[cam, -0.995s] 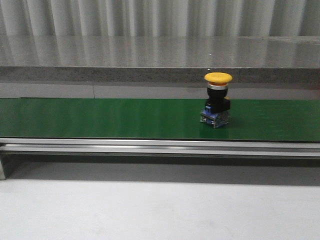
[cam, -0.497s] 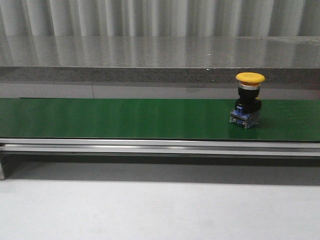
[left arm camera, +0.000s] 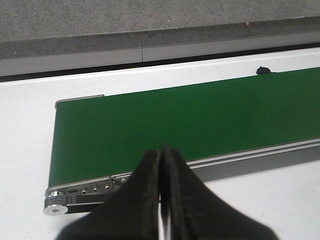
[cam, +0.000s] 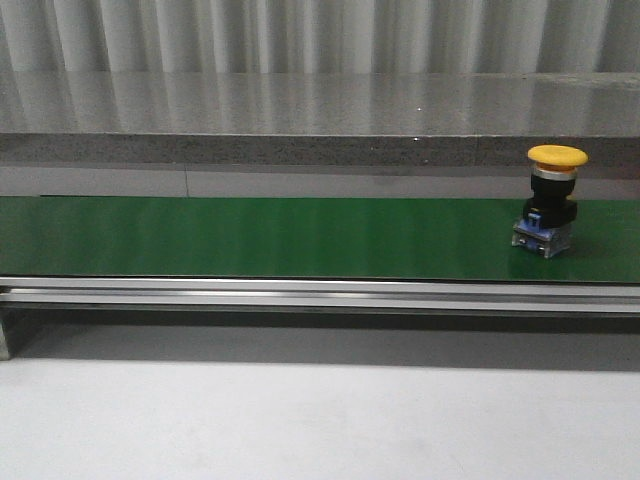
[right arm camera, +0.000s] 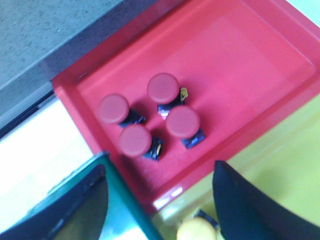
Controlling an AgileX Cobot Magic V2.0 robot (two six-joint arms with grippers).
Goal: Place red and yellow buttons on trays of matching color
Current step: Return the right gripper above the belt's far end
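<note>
The long green conveyor belt (cam: pixel 250 237) runs across the front view with a grey stone ledge (cam: pixel 300 115) behind it and nothing around the yellow button (cam: pixel 555 200), which stands upright at about 3 o'clock near the belt's right end: a yellow mushroom cap on a black body with a blue-and-clear base. The left gripper (left arm camera: pixel 161 200) has its fingers pressed together over the belt's other end, well apart from that button. The right gripper (right arm camera: pixel 160 200) is spread wide above the red tray (right arm camera: pixel 240 65), where four red buttons (right arm camera: pixel 150 120) cluster, with the yellow tray (right arm camera: pixel 280 160) just beside.
</note>
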